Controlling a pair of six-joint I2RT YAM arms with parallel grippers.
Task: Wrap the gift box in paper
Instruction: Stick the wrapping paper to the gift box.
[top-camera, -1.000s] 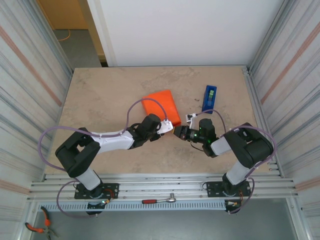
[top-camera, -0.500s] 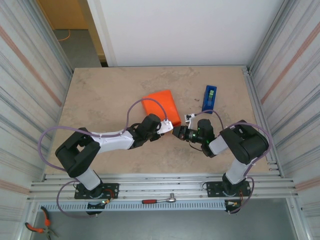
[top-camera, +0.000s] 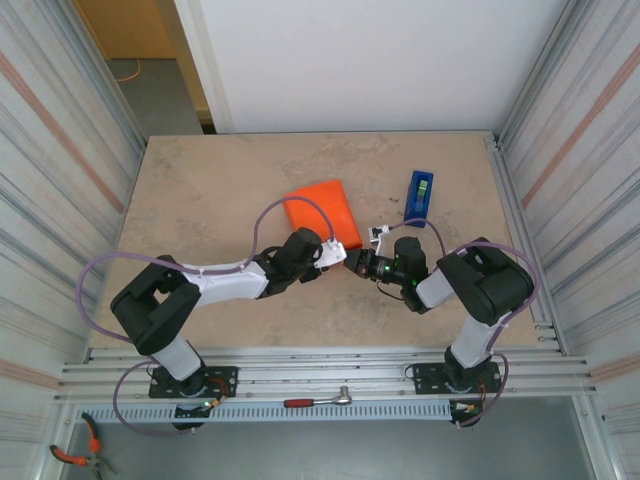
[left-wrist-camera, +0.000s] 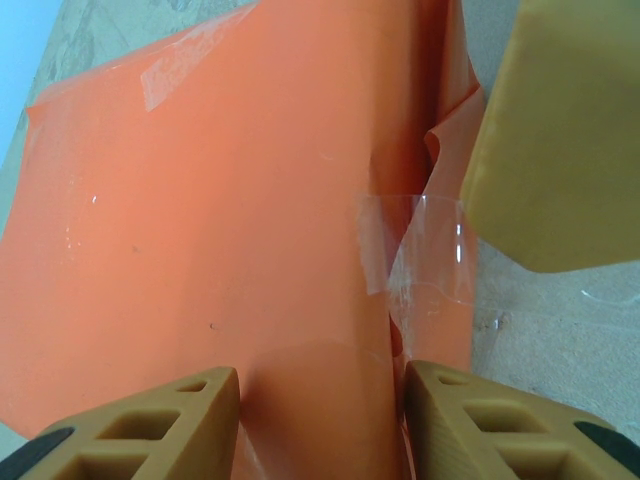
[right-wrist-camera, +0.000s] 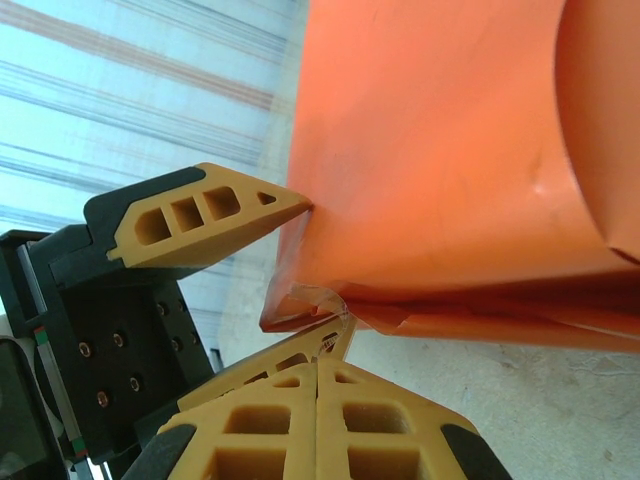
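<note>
While the right gripper (right-wrist-camera: 318, 390) is closed tight beside the paper (right-wrist-camera: 430, 150), the wrapped gift box (top-camera: 322, 212) is next to the part-open left gripper (left-wrist-camera: 322, 400).

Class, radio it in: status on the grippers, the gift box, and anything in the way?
Left gripper part open at the gift box, near end. Right gripper shut, tips at a loose fold of paper. Tape dispenser well aside.
</note>
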